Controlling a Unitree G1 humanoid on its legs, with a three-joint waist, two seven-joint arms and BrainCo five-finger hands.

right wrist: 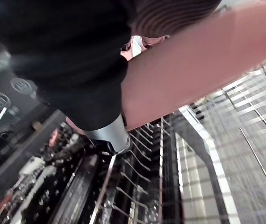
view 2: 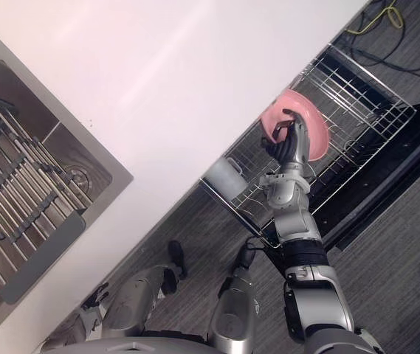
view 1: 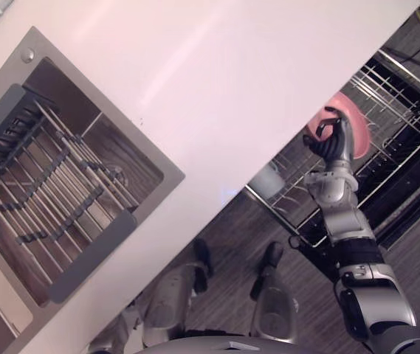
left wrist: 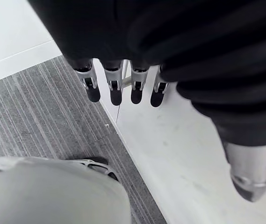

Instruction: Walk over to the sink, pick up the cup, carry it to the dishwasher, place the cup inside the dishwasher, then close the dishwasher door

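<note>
Sink [view 1: 106,108] at left; left hand [left wrist: 116,93] hanging loose-fingered and empty beside white counter [view 1: 232,74]; right hand [view 2: 291,146] curled round pink bowl [view 2: 311,118], bowl apparently tilted off upright, directly over pulled-out dishwasher rack [view 2: 361,96] at right, so placement lies straight down.

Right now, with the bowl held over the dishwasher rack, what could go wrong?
The right hand grips the pink bowl over the dishwasher rack, not yet seated. If released here, it may tip or bounce off the wires. Lowering it could also catch the hand on the upright wires.
</note>
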